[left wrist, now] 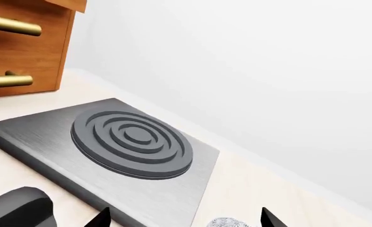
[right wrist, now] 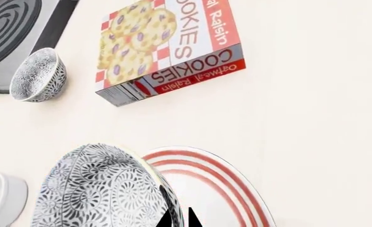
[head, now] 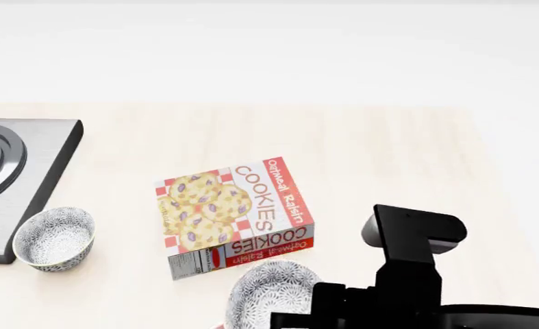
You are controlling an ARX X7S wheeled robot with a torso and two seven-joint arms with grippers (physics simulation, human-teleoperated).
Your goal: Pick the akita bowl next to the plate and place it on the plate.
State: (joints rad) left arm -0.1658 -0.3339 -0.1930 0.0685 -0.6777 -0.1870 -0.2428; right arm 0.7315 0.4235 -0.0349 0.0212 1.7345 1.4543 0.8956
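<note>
My right gripper [right wrist: 179,220] is shut on the rim of the akita bowl [right wrist: 100,189], one fingertip on each side of the rim. The bowl, grey-and-white floral, is tilted on its side and overlaps the near-left edge of the plate [right wrist: 223,189], a white plate with red rings. In the head view the same bowl [head: 274,291] sits at the bottom beside my right arm [head: 406,274]; the plate is hidden there. My left gripper [left wrist: 186,222] is open, and a sliver of the second patterned bowl [left wrist: 227,222] shows between its tips.
A cookie box [head: 237,212] lies flat mid-counter. The second floral bowl [head: 55,238] stands by the grey stove plate [head: 14,171]. A white cup [right wrist: 0,198] sits beside the held bowl. A wooden cabinet with brass handles [left wrist: 21,47] stands behind the stove.
</note>
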